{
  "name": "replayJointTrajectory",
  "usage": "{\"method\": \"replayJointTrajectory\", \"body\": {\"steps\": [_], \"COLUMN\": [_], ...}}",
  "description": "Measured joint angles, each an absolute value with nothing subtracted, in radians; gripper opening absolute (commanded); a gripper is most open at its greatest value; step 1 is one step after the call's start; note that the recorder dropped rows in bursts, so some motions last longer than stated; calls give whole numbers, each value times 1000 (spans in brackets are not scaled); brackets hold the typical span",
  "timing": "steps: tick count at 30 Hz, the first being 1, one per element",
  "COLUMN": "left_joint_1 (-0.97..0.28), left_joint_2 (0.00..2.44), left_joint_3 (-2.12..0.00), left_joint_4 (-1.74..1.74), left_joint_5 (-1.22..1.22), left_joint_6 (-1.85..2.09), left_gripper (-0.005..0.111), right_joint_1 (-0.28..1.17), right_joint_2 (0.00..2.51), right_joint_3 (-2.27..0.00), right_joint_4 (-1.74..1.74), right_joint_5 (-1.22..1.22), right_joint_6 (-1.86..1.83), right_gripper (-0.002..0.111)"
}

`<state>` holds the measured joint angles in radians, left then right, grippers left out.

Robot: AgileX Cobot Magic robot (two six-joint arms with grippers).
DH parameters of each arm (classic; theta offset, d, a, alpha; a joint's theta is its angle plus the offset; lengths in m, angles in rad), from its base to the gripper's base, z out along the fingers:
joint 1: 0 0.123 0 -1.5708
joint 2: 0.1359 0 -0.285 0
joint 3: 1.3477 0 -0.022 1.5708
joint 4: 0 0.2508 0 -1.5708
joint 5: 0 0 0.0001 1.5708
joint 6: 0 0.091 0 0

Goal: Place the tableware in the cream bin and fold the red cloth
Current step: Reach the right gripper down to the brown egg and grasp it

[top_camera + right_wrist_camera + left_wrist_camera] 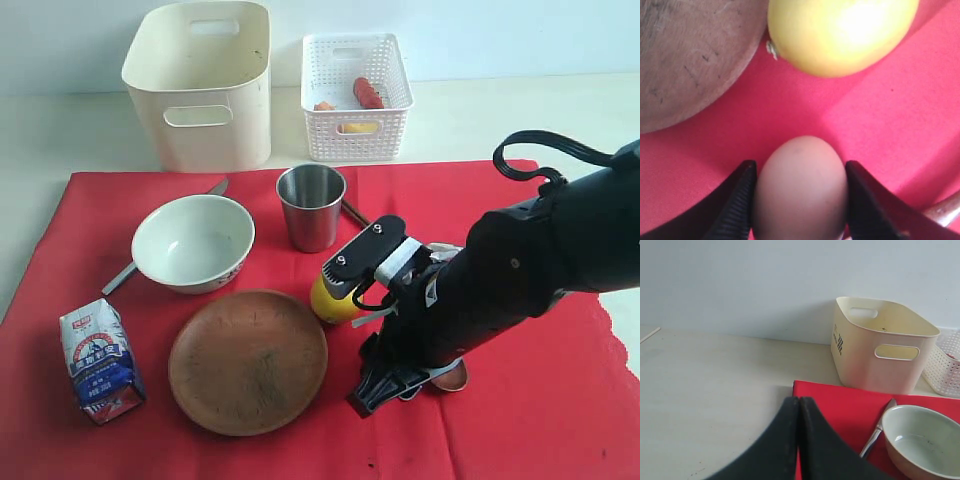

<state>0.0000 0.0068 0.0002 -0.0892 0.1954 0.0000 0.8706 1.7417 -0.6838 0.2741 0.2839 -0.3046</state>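
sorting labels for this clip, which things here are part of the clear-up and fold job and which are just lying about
Job: cream bin, red cloth, white bowl, steel cup, brown plate, table knife, wooden spoon, dark chopsticks.

Lying about: milk carton, lemon, egg, white lattice basket with food in it.

The right arm [530, 270] is cased in matte black, with a black cable [545, 138] looped above it; the tool fingers [735, 205] are black.

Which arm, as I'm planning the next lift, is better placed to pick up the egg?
Right. The right gripper straddles the egg, fingers against its sides; the left gripper is shut over table beside the red cloth.
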Motion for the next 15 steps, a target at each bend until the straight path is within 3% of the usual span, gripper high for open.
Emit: {"method": "replayJointTrajectory", "body": {"steps": [15], "left_joint_1": [0], "left_joint_2": [7], "left_joint_3": [0], "left_joint_4": [-89], "left_joint_5": [195], "left_joint_6": [0], "left_gripper": [3], "right_joint_1": [871], "right_joint_2": [1542], "right_joint_3": [-693], "right_joint_4": [215], "right_joint_5": [293], "right_joint_6": [-305], "right_gripper": [0]}}
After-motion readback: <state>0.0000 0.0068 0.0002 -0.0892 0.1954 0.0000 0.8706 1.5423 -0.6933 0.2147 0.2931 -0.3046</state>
